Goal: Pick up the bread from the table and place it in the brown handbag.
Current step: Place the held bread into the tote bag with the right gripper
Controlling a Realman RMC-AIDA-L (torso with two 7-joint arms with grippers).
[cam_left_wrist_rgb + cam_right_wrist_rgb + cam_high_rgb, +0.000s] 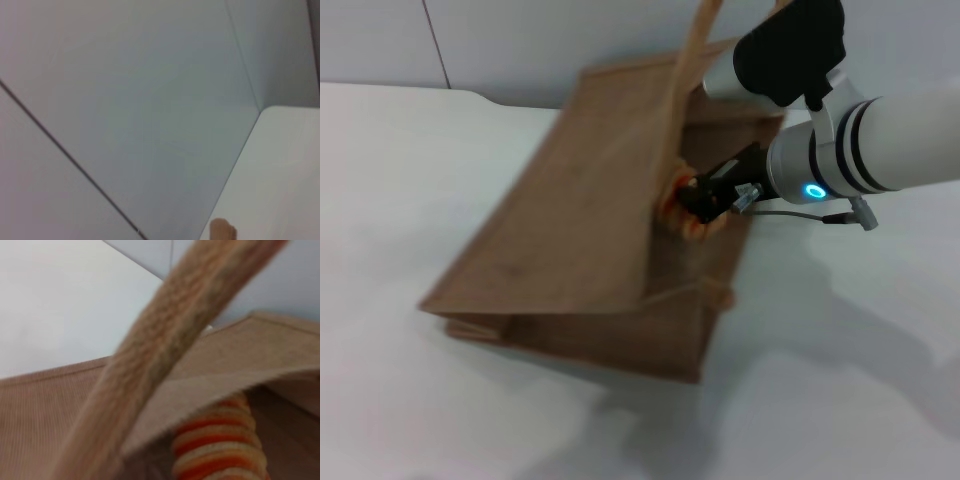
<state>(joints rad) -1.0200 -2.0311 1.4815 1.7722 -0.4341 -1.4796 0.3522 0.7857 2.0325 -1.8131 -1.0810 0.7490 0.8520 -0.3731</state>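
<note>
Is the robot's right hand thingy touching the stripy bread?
Touching. In the head view the right end effector has its dark fingers closed around the bread at the brown handbag opening.

The tan-brown burlap handbag (580, 230) lies slumped on the white table (400, 180) with its mouth gaping and one loop handle (165, 350) arching up, and the cream loaf with orange-red ridges (220, 450) sits right inside that opening.
</note>
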